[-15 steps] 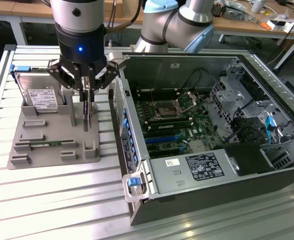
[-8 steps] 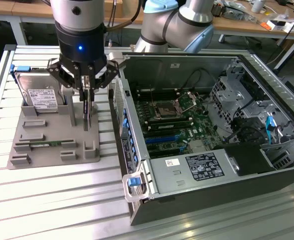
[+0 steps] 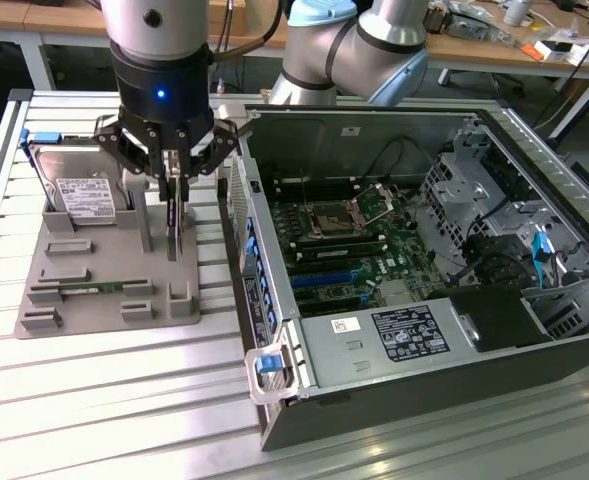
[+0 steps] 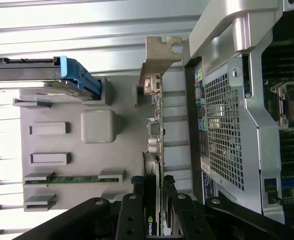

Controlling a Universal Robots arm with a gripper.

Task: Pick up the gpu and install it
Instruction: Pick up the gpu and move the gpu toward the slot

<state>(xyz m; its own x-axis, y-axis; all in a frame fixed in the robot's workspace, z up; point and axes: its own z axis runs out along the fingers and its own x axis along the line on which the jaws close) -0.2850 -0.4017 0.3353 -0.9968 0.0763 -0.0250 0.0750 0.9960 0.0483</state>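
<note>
The gpu point(image 3: 173, 232) hangs upright above the grey holder tray point(image 3: 104, 318), a thin dark card seen edge-on. My gripper point(image 3: 174, 190) hangs straight above it, its fingers down on both sides of the card's upper edge. In the wrist view the gpu point(image 4: 155, 145) runs away from the camera, with its silver bracket point(image 4: 161, 52) at the far end. There my gripper point(image 4: 153, 181) has its black fingers point(image 4: 136, 205) pressed against the card's two faces, shut on it. The card's lower edge is clear of the tray.
A silver hard drive point(image 3: 84, 195) with a white label leans at the tray's back, and a green memory stick point(image 3: 94, 289) lies near its front. The open computer case point(image 3: 274, 330) stands close on the exterior view's right, its motherboard point(image 3: 354, 245) with blue slots exposed.
</note>
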